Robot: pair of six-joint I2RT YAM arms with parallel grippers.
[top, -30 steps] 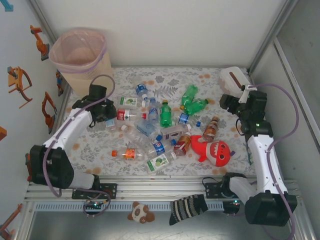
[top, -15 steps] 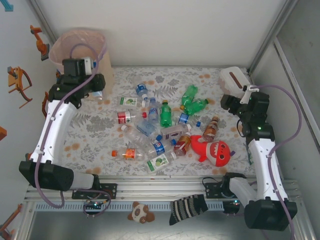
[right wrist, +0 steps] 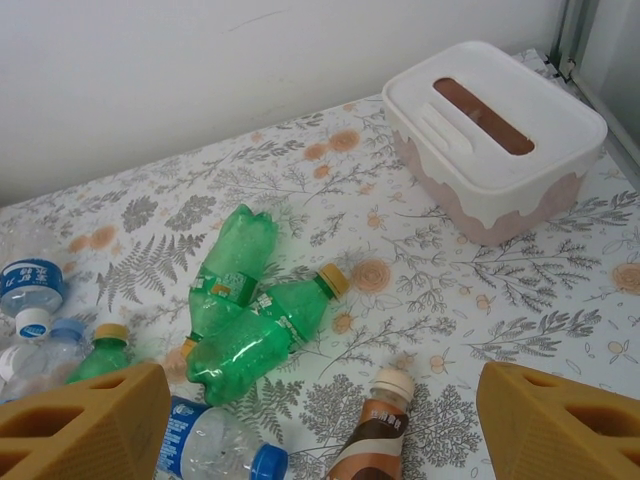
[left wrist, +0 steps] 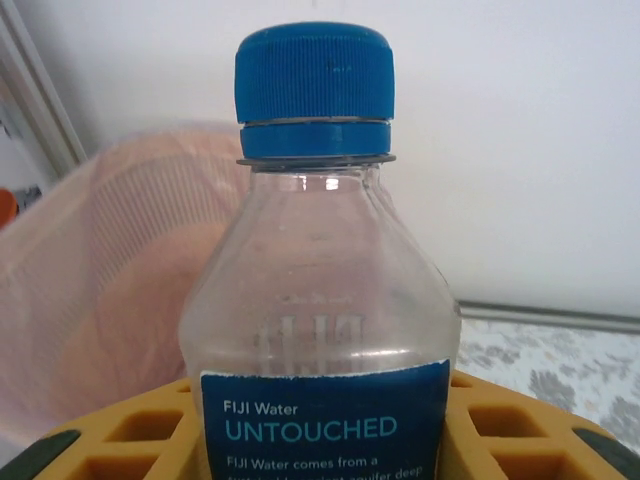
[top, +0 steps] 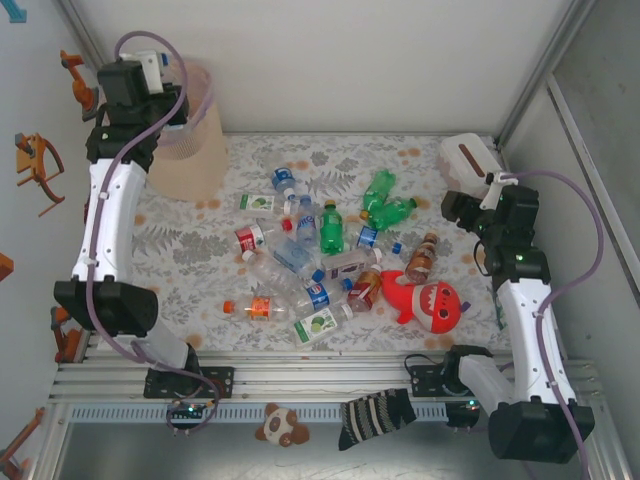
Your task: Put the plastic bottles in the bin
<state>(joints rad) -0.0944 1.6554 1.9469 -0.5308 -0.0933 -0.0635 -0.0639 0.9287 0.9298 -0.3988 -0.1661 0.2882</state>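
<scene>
My left gripper (left wrist: 320, 435) is clamped on a blue-capped bottle (left wrist: 318, 290), held upright at the bin (top: 190, 150), at eleven o'clock on the table (top: 190, 270), not yet dropped. My right gripper (right wrist: 320, 400) hangs wide and holds nothing, at three o'clock. Over a dozen bottles (top: 310, 250) lie mid-table, so I judge the job barely begun.
</scene>
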